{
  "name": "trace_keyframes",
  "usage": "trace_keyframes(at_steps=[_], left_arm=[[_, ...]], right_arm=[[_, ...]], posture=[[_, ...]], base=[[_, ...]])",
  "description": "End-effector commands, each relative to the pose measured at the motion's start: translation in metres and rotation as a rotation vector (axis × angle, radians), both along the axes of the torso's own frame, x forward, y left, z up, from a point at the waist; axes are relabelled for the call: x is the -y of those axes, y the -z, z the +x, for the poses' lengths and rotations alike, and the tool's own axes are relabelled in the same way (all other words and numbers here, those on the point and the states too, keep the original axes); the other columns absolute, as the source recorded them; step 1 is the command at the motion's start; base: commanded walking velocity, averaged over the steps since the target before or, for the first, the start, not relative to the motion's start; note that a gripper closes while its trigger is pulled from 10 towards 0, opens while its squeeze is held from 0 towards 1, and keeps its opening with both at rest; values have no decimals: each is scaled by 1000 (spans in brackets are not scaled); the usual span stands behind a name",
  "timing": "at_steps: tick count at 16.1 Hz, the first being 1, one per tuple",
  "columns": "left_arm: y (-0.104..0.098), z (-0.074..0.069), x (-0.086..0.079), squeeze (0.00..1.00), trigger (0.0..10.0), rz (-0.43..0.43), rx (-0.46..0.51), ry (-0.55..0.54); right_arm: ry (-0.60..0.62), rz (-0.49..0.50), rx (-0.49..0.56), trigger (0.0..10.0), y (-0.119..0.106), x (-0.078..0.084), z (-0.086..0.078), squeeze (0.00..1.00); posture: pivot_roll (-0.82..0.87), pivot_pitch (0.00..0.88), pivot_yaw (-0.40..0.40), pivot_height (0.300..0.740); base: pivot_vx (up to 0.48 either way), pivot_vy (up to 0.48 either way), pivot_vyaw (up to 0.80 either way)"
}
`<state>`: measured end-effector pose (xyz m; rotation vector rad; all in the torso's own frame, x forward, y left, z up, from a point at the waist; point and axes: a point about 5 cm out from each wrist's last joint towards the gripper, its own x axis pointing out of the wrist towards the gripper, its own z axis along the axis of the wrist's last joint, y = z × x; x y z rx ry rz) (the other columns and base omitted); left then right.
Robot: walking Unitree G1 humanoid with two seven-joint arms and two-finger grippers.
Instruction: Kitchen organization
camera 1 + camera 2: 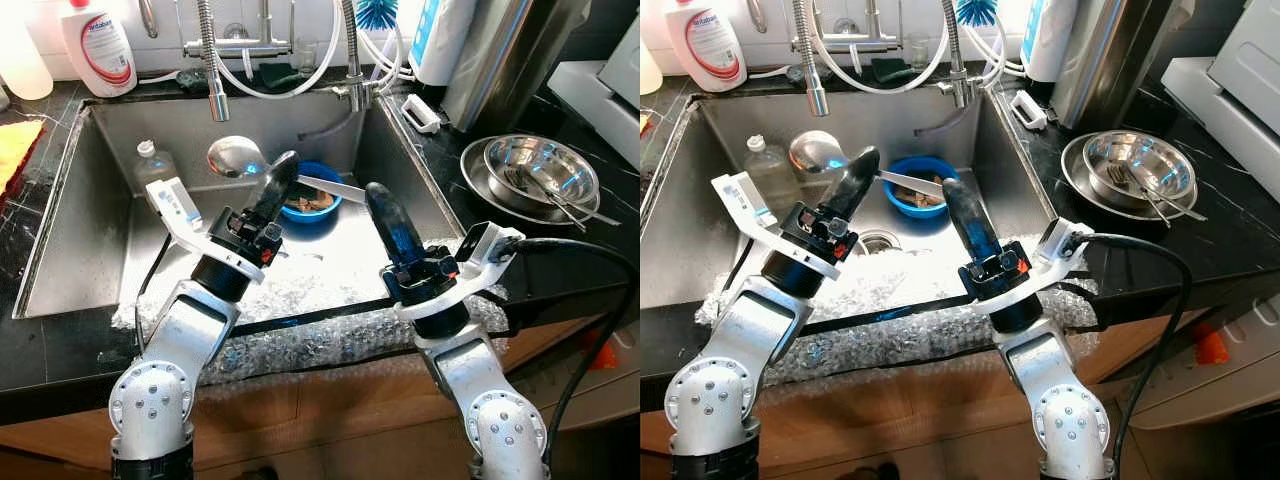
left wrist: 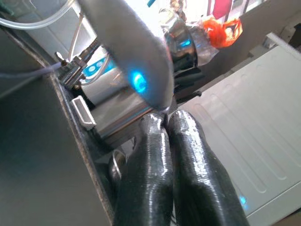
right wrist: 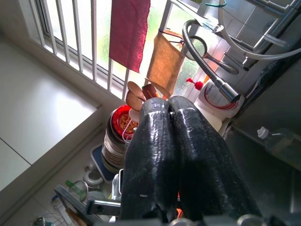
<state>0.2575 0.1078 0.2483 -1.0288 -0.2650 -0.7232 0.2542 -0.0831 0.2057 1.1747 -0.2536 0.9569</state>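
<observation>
Sink (image 1: 70,240) of steel fills the frame's centre, a blue bowl (image 1: 312,205) with a ladle over it near its back wall. Left gripper (image 1: 283,165), fingers pressed together on the ladle's neck, sits at centre. Right gripper (image 1: 378,194), fingers closed on the end of the ladle's handle, hovers just right. Steel bowls (image 1: 540,170) rest upper right.

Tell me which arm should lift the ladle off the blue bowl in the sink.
Left. The left gripper holds the ladle over the blue bowl; the right gripper sits nearer the sink's right wall.
</observation>
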Motion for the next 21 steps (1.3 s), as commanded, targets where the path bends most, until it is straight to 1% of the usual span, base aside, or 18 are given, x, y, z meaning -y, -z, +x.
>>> trace_keyframes(at_steps=[1,4,6,7,8,9,10,11,12,13,16,17,18,19,20,21], left_arm=[[-6,-2,6,0,0,-3,30,25],[-6,1,0,0,0,-19,18,-27],[-8,4,-6,0,0,-48,14,-72],[-9,5,-7,0,0,-61,14,-79],[-9,5,-8,0,0,-66,13,-82],[-9,6,-10,0,0,-70,8,-103],[-7,11,-16,0,0,-78,-13,-166],[-7,11,-18,0,0,-85,-16,-180],[-8,15,-26,0,0,-136,-36,-239],[-9,18,-33,0,0,-162,-46,-288],[-11,22,-49,0,0,-206,-68,-397],[-12,22,-53,0,0,-204,-70,-434],[-15,23,-56,0,0,-148,-53,-496],[-17,24,-56,0,0,4,-29,-576],[-16,26,-56,0,0,147,-5,-664],[-15,26,-54,0,4941,296,43,-734]], right_arm=[[-19,15,-9,10000,0,-10,-2,0],[-15,2,-8,10000,0,-11,-2,0],[-15,-1,-8,10000,1,-11,-2,0],[-11,-6,-10,10000,2,-11,-2,859],[-8,-9,-12,10000,2,-12,-2,859],[-5,-11,-14,10000,2,-11,-2,1000],[-2,-14,-18,10000,3,-11,-1,1000],[-2,-15,-18,10000,3,-11,-1,1000],[-2,-21,-19,10000,3,-11,-1,1000],[-2,-25,-20,10000,4,-11,-1,1000],[10,-47,-33,10000,7,-13,1,1000],[13,-49,-34,10000,7,-13,1,314],[29,-69,-39,10000,9,-12,1,0],[57,-105,-44,10000,10,-11,3,0],[121,-157,-51,10000,10,-10,6,0],[210,-226,-63,10000,9,-6,10,0]], posture=[[75,137,-64,740],[76,139,-65,740],[76,138,-65,740],[77,139,-65,740],[75,139,-65,740],[75,139,-64,740],[75,139,-64,740],[73,140,-65,740],[73,139,-64,740],[74,138,-65,740],[73,135,-64,740],[73,130,-65,740],[73,126,-67,740],[75,124,-67,740],[71,116,-65,740],[67,112,-63,740]], base=[[0,0,0],[0,0,0],[0,0,0],[0,0,0],[0,0,0],[0,0,0],[0,0,0],[0,0,0],[0,0,0],[0,0,0],[0,0,0],[0,0,0],[0,0,0],[0,0,0],[0,0,0],[0,0,0]])
